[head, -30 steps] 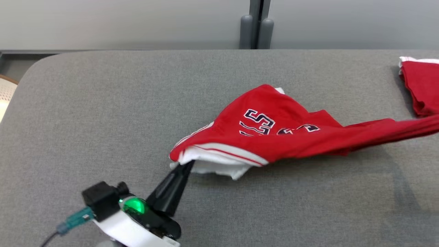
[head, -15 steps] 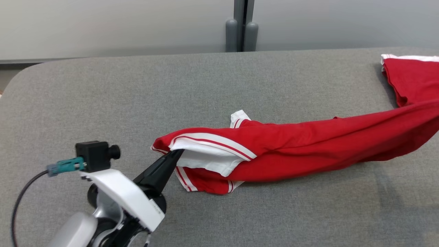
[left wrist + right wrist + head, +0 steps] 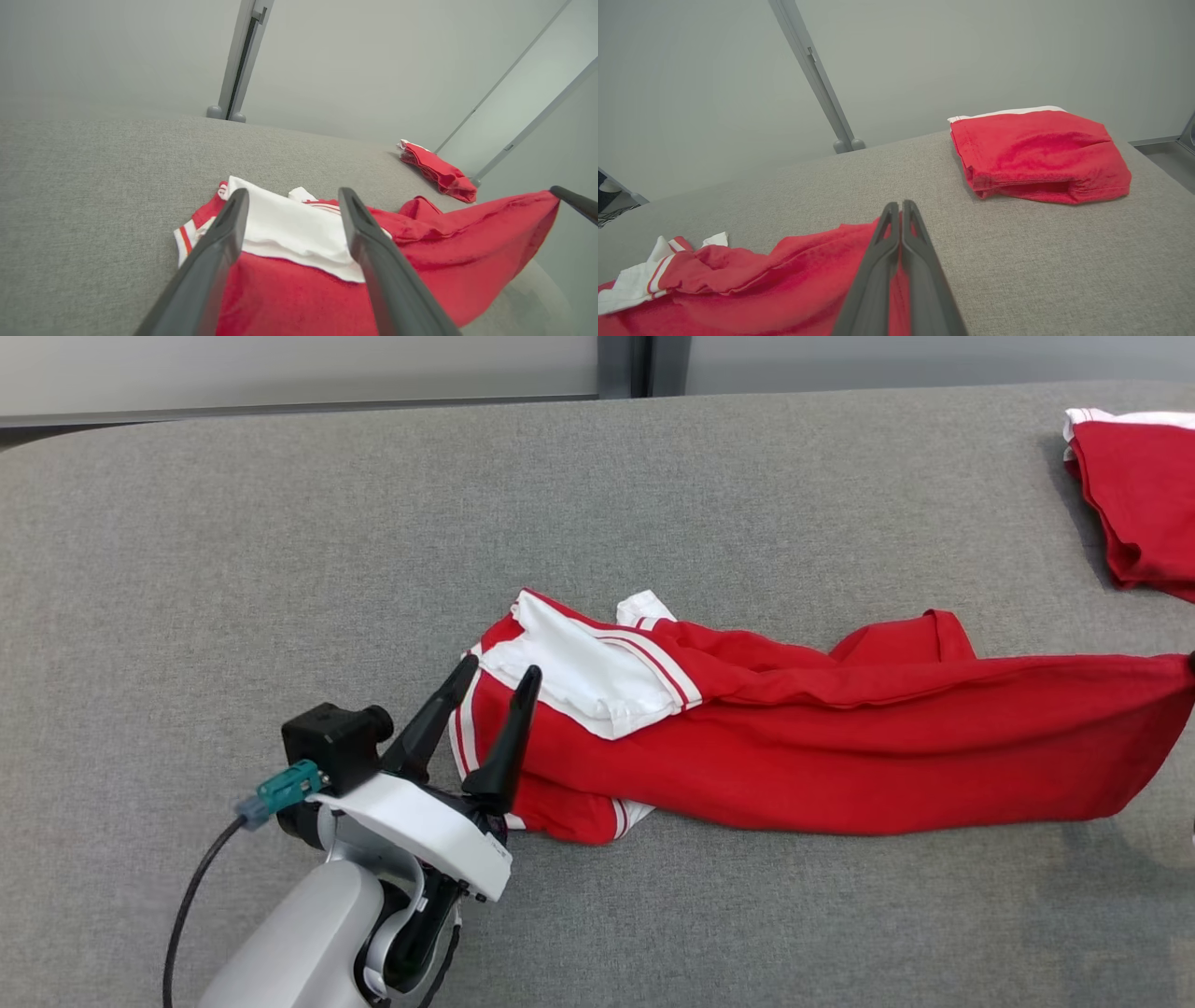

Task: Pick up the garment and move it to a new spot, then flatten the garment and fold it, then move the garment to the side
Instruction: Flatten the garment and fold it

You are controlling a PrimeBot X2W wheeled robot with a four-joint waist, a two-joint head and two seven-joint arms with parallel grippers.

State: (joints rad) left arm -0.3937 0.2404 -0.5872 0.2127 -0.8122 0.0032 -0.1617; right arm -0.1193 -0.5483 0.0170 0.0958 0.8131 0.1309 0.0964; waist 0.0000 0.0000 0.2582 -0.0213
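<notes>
**Left claw spread over the garment's end, right claw pinching its far corner**

Nearest, the left claw (image 3: 499, 665) has its two fingers apart above the white-trimmed end of the red garment (image 3: 840, 756) and grips nothing. The garment lies stretched across the middle of the grey table (image 3: 233, 569), running toward the robot's right. There the right claw (image 3: 896, 206) is clamped on its red corner, holding it a little off the table. Farther back, near the table's right edge, sits a folded red cloth (image 3: 1139, 495), well apart.
</notes>
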